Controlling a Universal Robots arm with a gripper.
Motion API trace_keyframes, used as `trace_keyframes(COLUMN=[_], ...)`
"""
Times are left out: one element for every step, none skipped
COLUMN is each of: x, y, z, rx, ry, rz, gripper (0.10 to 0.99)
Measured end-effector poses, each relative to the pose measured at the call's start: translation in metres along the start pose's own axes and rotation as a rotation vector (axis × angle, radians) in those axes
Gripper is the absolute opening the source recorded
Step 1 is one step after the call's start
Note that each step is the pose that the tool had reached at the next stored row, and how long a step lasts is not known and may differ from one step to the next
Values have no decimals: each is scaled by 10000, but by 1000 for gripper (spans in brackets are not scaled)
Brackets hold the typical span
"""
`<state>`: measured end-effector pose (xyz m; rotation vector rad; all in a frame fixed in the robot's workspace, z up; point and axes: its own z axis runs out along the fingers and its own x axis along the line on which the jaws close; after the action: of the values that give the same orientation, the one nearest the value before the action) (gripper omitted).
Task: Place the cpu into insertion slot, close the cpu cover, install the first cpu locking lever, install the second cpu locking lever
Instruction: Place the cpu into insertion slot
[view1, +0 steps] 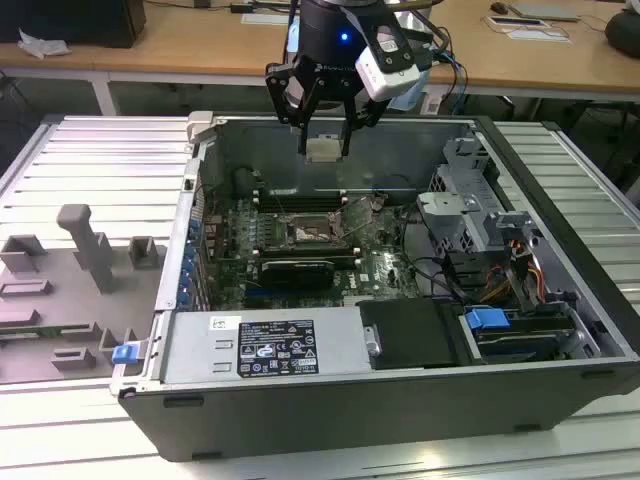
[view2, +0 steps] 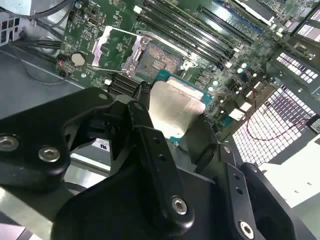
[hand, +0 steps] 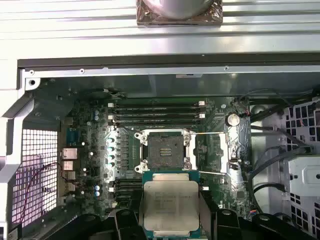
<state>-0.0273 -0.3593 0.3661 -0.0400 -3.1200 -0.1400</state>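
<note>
My gripper (view1: 323, 143) hangs above the open computer case, shut on the cpu (view1: 322, 151), a small pale metal-topped chip held flat between its fingers. In both wrist views the cpu (hand: 170, 202) (view2: 175, 107) sits high over the green circuit board, a little off from the insertion slot (hand: 162, 150). The insertion slot (view1: 309, 232) (view2: 161, 57) is a bare dark square socket. The cpu cover (hand: 212, 150) (view2: 107, 47) is swung open and lies beside the slot. In the exterior view the cpu cover (view1: 364, 216) stands tilted at the slot's right.
Long black memory slots (hand: 155, 112) run beside the socket. A black graphics card (view1: 297, 268) lies in front of it. The case wall (view1: 320, 345) rings the board, with a drive cage (view1: 470, 210) and cables (view1: 525, 265) at the exterior view's right. Grey fixtures (view1: 85, 245) stand at its left.
</note>
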Motion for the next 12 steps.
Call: trace_keyframes(x=[0,0,0,0,0,0,0,0,0,0,0,0], y=[0,0,0,0,0,0,0,0,0,0,0,0], z=[0,0,0,0,0,0,0,0,0,0,0,0], rx=[0,0,0,-1,-2,-3,-2,-3,-4,-5,-6,-7], ry=[0,0,-1,-4,-6,-9,-12,-15,-21,-26,-28,-31], rz=[0,5,18,42,66,102,134,172,238,286,319,355], gripper=[533,533,533,533,533,533,533,533,533,533,533,533])
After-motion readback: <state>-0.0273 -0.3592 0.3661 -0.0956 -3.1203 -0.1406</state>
